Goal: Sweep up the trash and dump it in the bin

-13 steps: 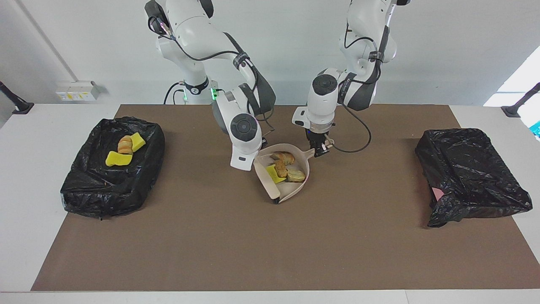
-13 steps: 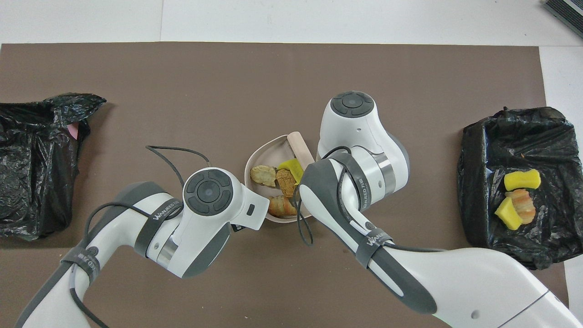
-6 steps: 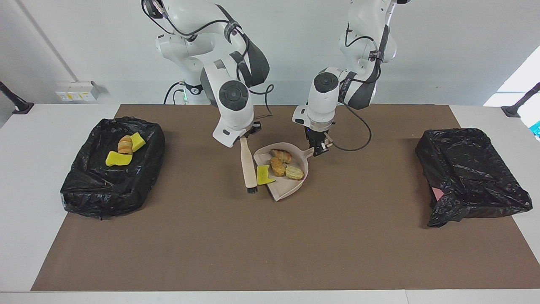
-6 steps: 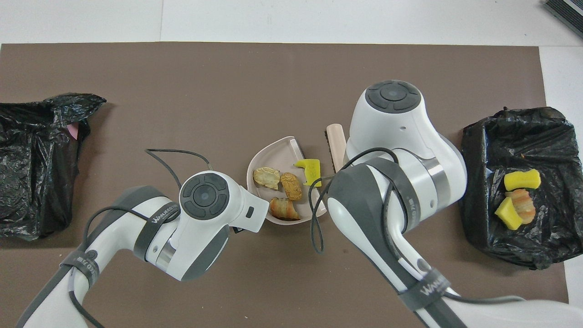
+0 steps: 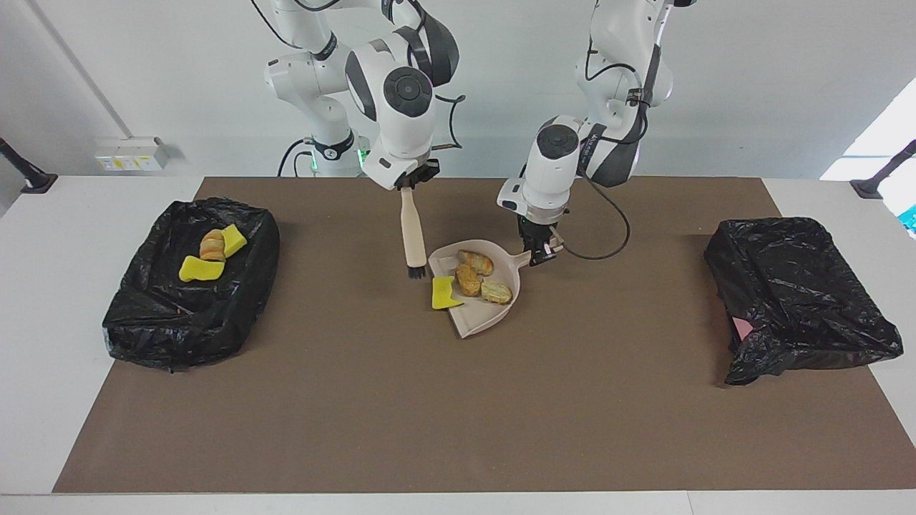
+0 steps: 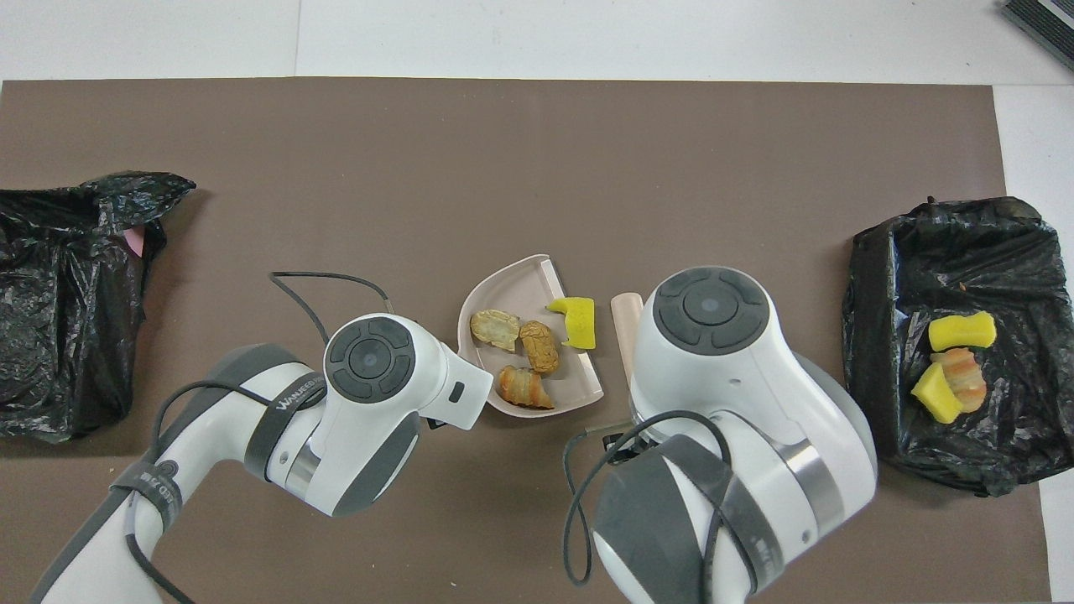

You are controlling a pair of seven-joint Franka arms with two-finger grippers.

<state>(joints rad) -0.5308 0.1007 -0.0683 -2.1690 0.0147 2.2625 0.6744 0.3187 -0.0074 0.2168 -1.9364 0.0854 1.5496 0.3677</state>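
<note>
In the facing view, your right hand (image 5: 410, 184) is clamped on the brush (image 5: 412, 232), raised at the dustpan's (image 5: 479, 322) ten o'clock. Your left hand (image 5: 539, 252) grips the pan's handle. Three bread lumps (image 5: 476, 275) sit inside; the yellow sponge (image 5: 444, 293) straddles the lip, so tilt it back before lifting toward the bin (image 5: 193, 286) at nine o'clock.

From overhead, both hands are hidden under the arms; the sponge (image 6: 576, 320) overhangs the pan (image 6: 512, 285).
</note>
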